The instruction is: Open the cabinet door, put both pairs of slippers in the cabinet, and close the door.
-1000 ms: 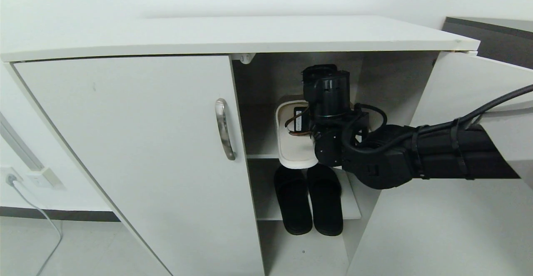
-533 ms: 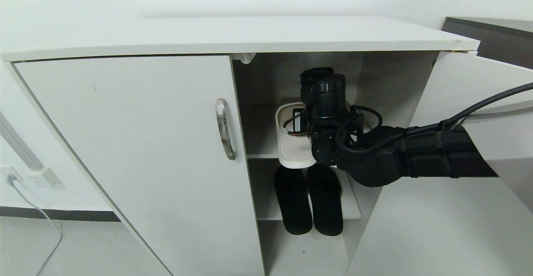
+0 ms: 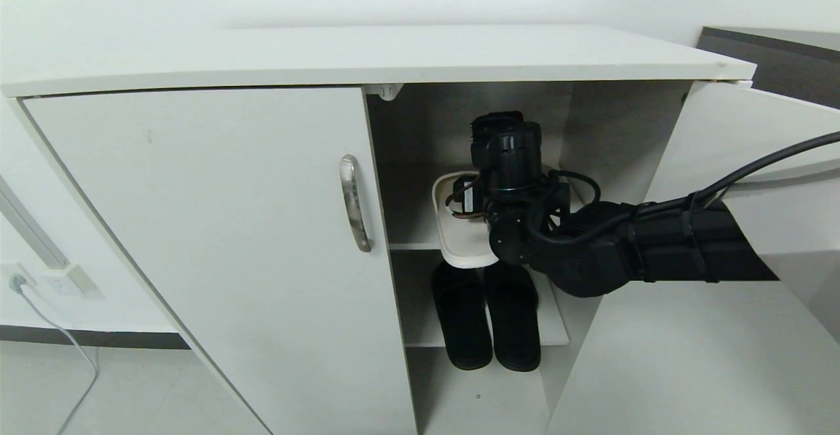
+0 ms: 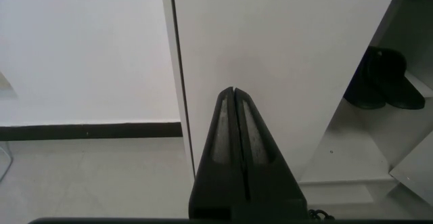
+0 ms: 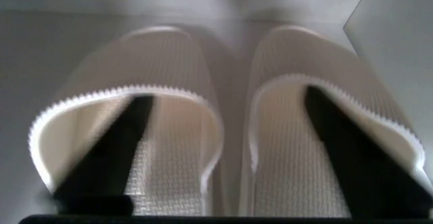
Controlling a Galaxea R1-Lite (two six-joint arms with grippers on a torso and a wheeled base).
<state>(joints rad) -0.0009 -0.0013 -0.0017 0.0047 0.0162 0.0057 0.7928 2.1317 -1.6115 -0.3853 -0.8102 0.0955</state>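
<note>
A pair of white slippers lies on the cabinet's upper shelf, heels jutting over the shelf edge. My right gripper is inside the cabinet above them, open, with one dark finger under the strap of one white slipper and the other finger under the strap of the second. The fingertips are hidden by the straps. A black pair of slippers rests on the shelf below, heels overhanging. My left gripper is shut and empty, low in front of the closed left door.
The cabinet's right door stands open beside my right arm. The left door is closed, with a metal handle. A cable and wall socket are at the far left near the floor.
My right arm has shifted a little to the left and lower inside the cabinet. The white slippers have turned slightly with it on the shelf.
</note>
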